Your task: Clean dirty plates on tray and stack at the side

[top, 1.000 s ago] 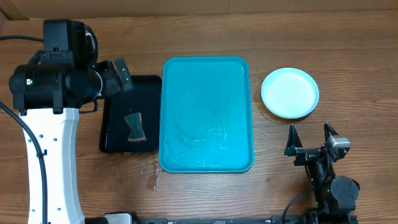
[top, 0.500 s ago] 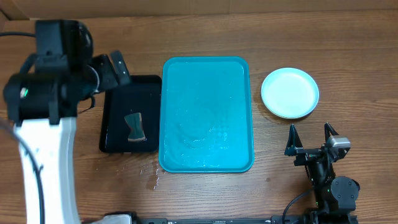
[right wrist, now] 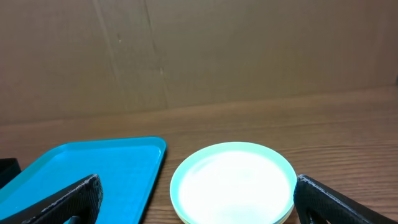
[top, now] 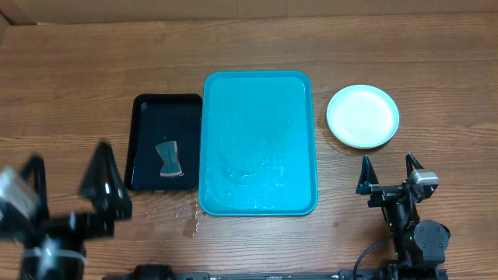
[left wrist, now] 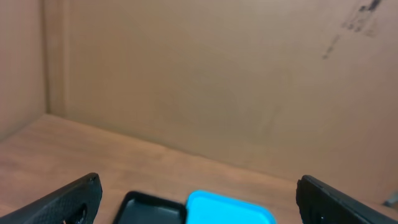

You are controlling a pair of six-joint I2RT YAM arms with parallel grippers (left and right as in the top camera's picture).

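The turquoise tray [top: 258, 93] lies mid-table with only a wet film on it. The plates [top: 362, 116] sit stacked on the wood to its right, a light blue one on top. My right gripper [top: 388, 173] stands open just in front of that stack, nothing between its fingers. In the right wrist view the plates [right wrist: 233, 180] lie between and beyond the open right gripper [right wrist: 199, 208], with the tray [right wrist: 87, 168] at left. My left gripper [top: 68, 177] is blurred and open at the front left; the left wrist view shows the left gripper [left wrist: 199, 208] empty, facing the tray [left wrist: 227, 210].
A smaller black tray [top: 144, 117] sits against the turquoise tray's left side, holding a grey-green sponge-like piece [top: 169, 159]; the black tray [left wrist: 152, 208] also shows in the left wrist view. Water drops [top: 191, 219] lie on the wood by the tray's front left corner. Cardboard walls stand behind the table.
My left arm has swung up from above the black tray to the front left corner, still open. The right arm, the plates and both trays have not moved.
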